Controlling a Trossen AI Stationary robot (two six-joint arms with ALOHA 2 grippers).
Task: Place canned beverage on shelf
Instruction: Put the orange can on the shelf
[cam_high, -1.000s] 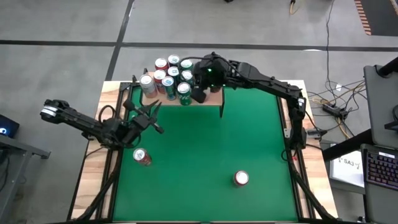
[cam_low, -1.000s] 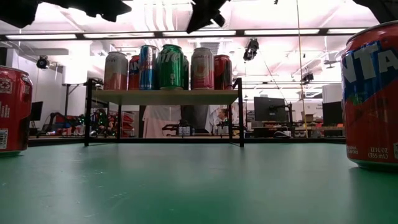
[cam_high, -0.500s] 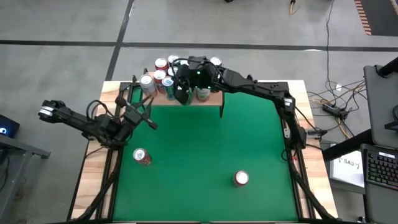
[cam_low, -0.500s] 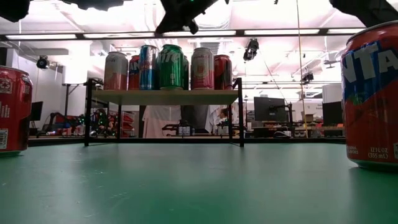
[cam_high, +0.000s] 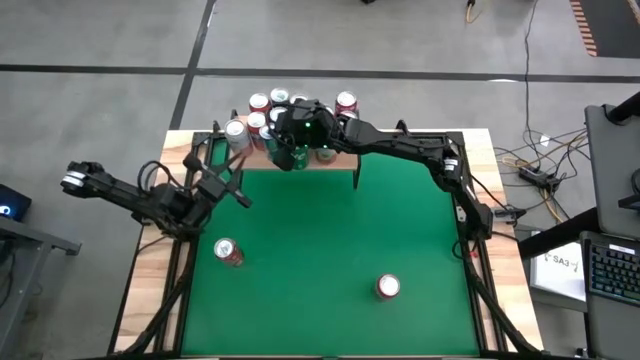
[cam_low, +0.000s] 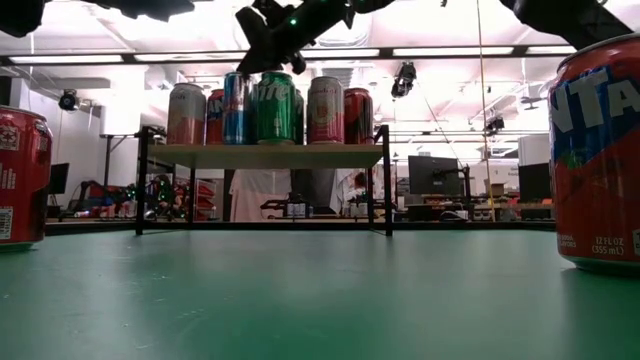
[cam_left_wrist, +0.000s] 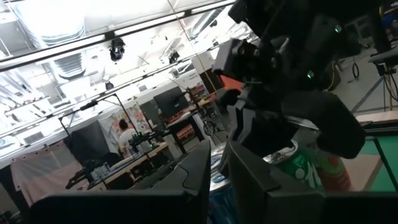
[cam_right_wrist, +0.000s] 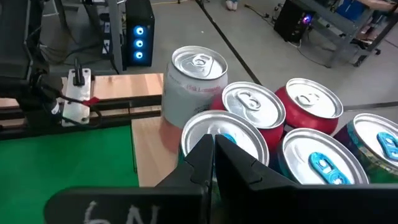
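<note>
Compared with one second earlier, the right arm has swung leftward along the shelf, so that the right gripper (cam_high: 291, 150) now hangs over the left part of the can cluster rather than the right part; the left arm has drawn back slightly toward the table's left edge.

Green table top (cam_high: 330, 240): carries two loose cans, a red can (cam_high: 228, 252) near the left side and another red can (cam_high: 388, 287) toward the front right.

Shelf (cam_low: 262, 155): light-wood board on thin black legs at the table's far edge, with a group of upright cans (cam_low: 272, 107) standing on it.

Right gripper: directly above the shelved can tops, fingers pressed together, holding nothing (cam_right_wrist: 211, 163).

Left gripper (cam_high: 228, 186): raised over the table's left margin, jaws nearly together, nothing between them.
</note>
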